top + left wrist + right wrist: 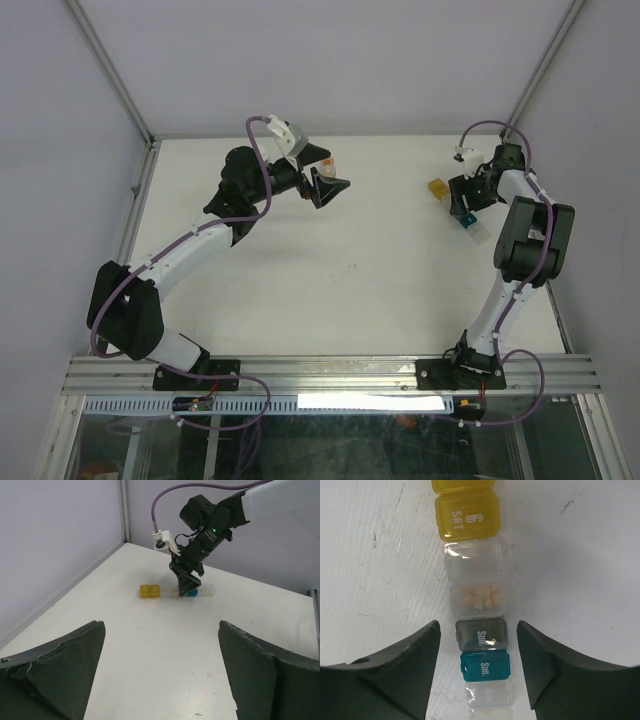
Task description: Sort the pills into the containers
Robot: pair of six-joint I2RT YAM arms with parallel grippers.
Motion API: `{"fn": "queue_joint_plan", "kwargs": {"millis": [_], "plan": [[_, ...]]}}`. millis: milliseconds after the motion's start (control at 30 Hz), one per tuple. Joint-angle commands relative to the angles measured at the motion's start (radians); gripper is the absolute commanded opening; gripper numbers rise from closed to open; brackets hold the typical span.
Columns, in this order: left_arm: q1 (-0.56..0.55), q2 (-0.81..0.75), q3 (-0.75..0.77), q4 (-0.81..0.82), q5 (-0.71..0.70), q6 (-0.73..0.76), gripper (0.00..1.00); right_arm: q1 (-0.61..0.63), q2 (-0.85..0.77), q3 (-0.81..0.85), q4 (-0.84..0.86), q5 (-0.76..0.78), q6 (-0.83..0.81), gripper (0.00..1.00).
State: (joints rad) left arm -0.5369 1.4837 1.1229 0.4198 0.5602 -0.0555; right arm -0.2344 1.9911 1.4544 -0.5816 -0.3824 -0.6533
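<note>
The pills [482, 599] lie in a small heap of rounded orange-tan bits inside one clear cell of the containers [488, 695]. So some sorting looks done. The clear flap [472, 562] just beyond that cell looks like its lid, flipped open, and closing it would be one job left.

No loose pills show on the tabletop [380, 555]. The other cells give nothing away. The yellow cell [470, 522] marked "6 SAT" is lidded, and so is the teal cell [485, 666] marked "Sun.". A smoky grey lid [481, 635] sits between the teal cell and the pills. What these hold, and how many pills remain to sort, cannot be told.

The strip is glossy moulded plastic, made of joined squares with rounded corners and white print, part tinted and part see-through. It lies flat at the far right of the tabletop.

The right claw [478, 630] hangs directly over it. Its dark, matte, wedge-shaped fingers [395, 675] are spread to either side of the strip, close to it but clamping nothing.

The tabletop is matte white, scuffed with fine scratches.

Well apart, toward the back middle, the left claw [161, 630] gapes wide, nothing between its rough-edged fingers [65, 665], and it faces across at the strip.
</note>
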Motion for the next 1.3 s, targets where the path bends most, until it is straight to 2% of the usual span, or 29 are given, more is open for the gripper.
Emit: {"fn": "queue_joint_plan", "kwargs": {"millis": [0, 500, 833, 1100, 1267], "plan": [[-0.002, -0.047, -0.002, 0.007, 0.02, 0.036, 0.99, -0.005, -0.001, 0.018, -0.001, -0.028, -0.016, 0.65], [-0.003, -0.085, -0.008, -0.018, 0.026, 0.054, 0.99, -0.005, 0.002, -0.008, -0.04, -0.036, -0.052, 0.53], [-0.003, -0.086, -0.008, -0.025, 0.032, 0.058, 0.99, -0.003, -0.008, -0.023, -0.064, -0.036, -0.061, 0.5], [-0.003, -0.094, -0.013, -0.031, 0.044, 0.064, 0.99, 0.023, -0.074, -0.111, -0.074, -0.044, -0.11, 0.4], [-0.003, -0.102, -0.021, -0.032, 0.066, 0.063, 0.99, 0.072, -0.153, -0.214, -0.089, -0.071, -0.174, 0.38]]}}
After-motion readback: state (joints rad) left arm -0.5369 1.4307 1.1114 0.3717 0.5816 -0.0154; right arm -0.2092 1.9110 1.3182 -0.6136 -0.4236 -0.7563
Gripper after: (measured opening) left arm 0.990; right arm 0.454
